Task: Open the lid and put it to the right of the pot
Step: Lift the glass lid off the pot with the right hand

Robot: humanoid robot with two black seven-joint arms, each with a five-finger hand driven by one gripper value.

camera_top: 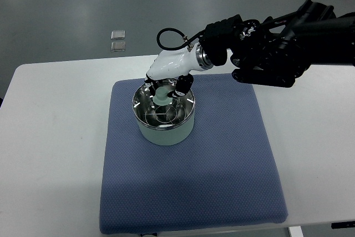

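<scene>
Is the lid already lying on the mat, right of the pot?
No, the lid sits on the pot, with the right robot hand at its knob.

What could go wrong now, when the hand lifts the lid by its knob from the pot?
1. The right hand grips only the small knob with its fingertips; the glass lid could slip or tilt when raised.
2. The pot stands on a soft blue mat; if the lid sticks, the pot might be dragged or tipped.
3. The hand comes in from the right, so the arm may crowd the spot on the mat right of the pot.
</scene>
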